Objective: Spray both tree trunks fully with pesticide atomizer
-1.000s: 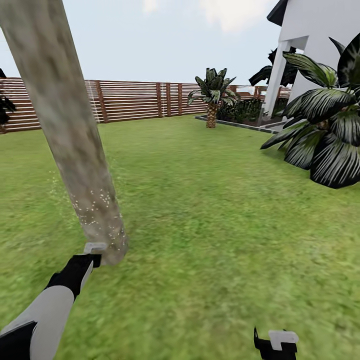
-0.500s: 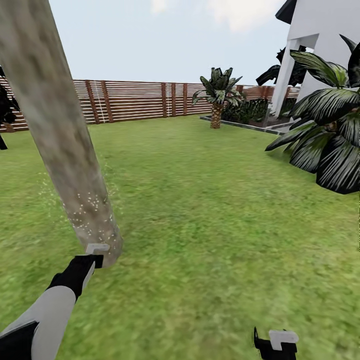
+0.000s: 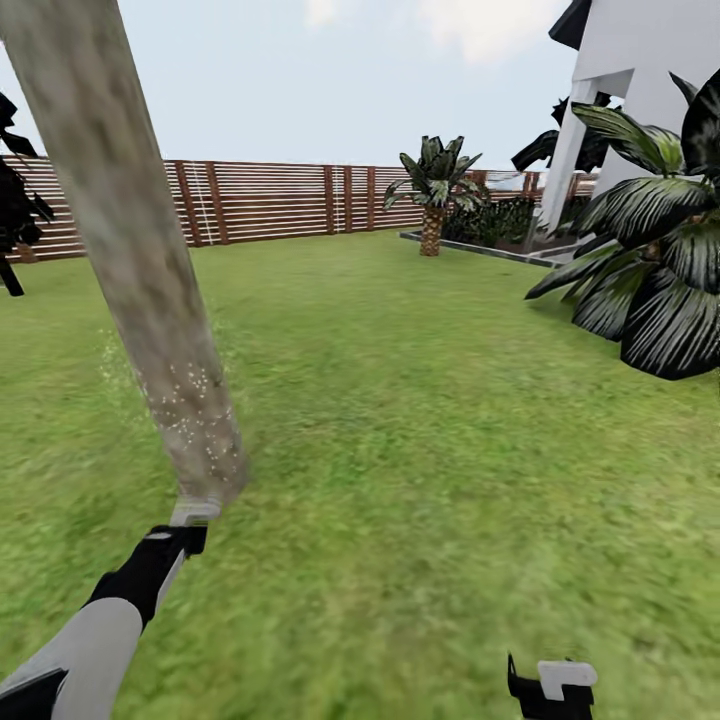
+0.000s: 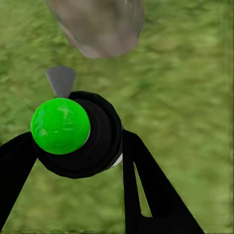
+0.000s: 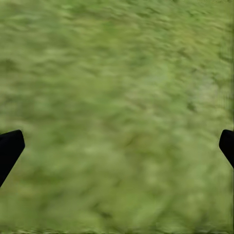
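A thick, pale mottled tree trunk (image 3: 130, 260) leans across the left of the head view, rooted in the grass of the garden (image 3: 420, 420). Whitish pesticide specks (image 3: 192, 400) dot its lower part and hang beside it. My left gripper (image 3: 176, 540) is shut on the pesticide atomizer (image 4: 73, 134), a black body with a green ball on top. Its grey nozzle (image 3: 193, 512) points at the trunk's base (image 4: 100, 24) from a short gap. My right gripper (image 3: 550, 690) hangs low at the right over bare grass, with its fingertips (image 5: 9, 148) wide apart and open.
A brown slat fence (image 3: 280, 202) runs along the back. A small palm (image 3: 433, 195) and a planted bed stand by the white house (image 3: 650, 70). A large dark palm-like plant (image 3: 650, 280) fills the right edge, and a black tree (image 3: 15, 215) stands far left. Open lawn lies ahead.
The view has shifted a little. My left arm sits slightly lower and the nozzle stands a bit further back from the trunk's base. The right gripper is unchanged.
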Tool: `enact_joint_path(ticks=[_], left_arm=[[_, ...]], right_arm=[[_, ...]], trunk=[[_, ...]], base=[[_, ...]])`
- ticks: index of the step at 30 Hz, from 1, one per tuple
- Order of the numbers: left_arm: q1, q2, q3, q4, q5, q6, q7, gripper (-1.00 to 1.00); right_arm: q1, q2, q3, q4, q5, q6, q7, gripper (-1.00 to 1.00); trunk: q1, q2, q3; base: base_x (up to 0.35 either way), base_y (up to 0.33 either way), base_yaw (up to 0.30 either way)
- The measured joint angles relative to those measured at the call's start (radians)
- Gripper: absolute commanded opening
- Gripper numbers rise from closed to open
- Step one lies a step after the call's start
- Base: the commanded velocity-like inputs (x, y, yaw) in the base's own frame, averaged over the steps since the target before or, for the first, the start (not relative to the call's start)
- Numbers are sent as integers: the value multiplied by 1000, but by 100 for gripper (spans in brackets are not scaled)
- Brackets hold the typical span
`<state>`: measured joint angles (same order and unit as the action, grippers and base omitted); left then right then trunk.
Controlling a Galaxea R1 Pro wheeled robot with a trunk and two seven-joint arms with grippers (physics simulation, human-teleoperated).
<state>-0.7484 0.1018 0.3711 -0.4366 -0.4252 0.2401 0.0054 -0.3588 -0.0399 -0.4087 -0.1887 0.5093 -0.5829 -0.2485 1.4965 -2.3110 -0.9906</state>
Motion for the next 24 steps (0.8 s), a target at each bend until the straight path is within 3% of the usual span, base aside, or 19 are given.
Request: enact_joint_path(ticks=[3, 8, 11, 13, 15, 17, 20, 22, 24], left_arm=[[30, 7, -6, -7, -11, -26, -170, -100], [40, 35, -19, 9, -190, -234, -512, -100], [46, 61, -21, 7, -225, -293, -671, -100], [47, 84, -21, 0, -242, -317, -776, -100], [46, 92, -22, -7, -250, -324, -830, -100], [42, 94, -34, -9, -280, -325, -846, -100], [39, 86, -102, -8, -383, -319, -863, -100], [36, 81, -128, -8, -416, -316, -883, -100], [35, 78, -160, -8, -435, -314, -943, -100]], right_arm=[[0, 0, 1, -1, 0, 0, 0, 100], [0, 1, 2, -2, 0, 1, 1, 100], [0, 0, 2, -6, 5, 1, 4, 100], [0, -2, 32, -18, 49, 2, 48, 100], [0, -4, 57, -99, 104, 7, 134, 100], [-1, -2, 66, -194, 125, 45, 240, 100], [-29, -1, 85, -285, 137, 151, 506, 100], [-48, -1, 98, -345, 143, 179, 659, 100], [-56, -1, 104, -404, 152, 191, 787, 100]], trunk=[[0, 0, 0], [0, 0, 0], [0, 0, 0], [0, 0, 0], [0, 0, 0], [0, 0, 0], [0, 0, 0], [0, 0, 0], [0, 0, 0]], base=[[-349, 0, 252], [-349, 0, 202], [-349, 0, 25], [-252, 0, 4], [-71, 0, 1], [-19, 0, 0], [-4, 0, 0], [-1, 0, 0], [0, 0, 0]])
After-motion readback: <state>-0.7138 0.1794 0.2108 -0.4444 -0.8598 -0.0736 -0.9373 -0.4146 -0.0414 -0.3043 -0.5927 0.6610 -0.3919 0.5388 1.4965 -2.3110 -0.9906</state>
